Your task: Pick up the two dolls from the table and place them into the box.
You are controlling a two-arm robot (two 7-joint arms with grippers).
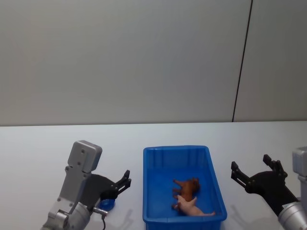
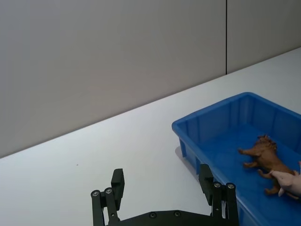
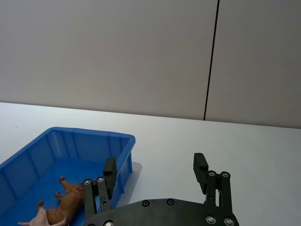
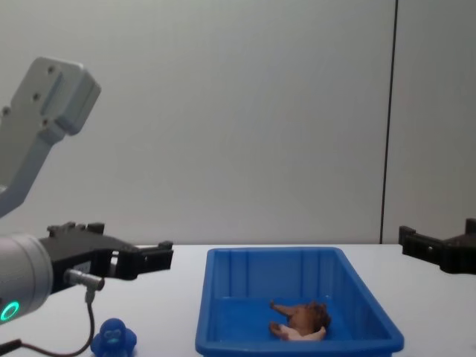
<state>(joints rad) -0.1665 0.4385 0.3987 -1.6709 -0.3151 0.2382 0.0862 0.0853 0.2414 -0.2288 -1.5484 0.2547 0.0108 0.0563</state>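
Box (image 1: 176, 149) centred on table (image 1: 38, 143). Left gripper (image 2: 161, 183) hangs left of it, right gripper (image 1: 250, 165) to its right, both spread wide and empty. Brown animal (image 1: 188, 187) and pink pig (image 1: 191, 206) lie touching inside. Blue figure (image 4: 113, 336) sits on the table below the left gripper: descend straight, straddle it, close gently.
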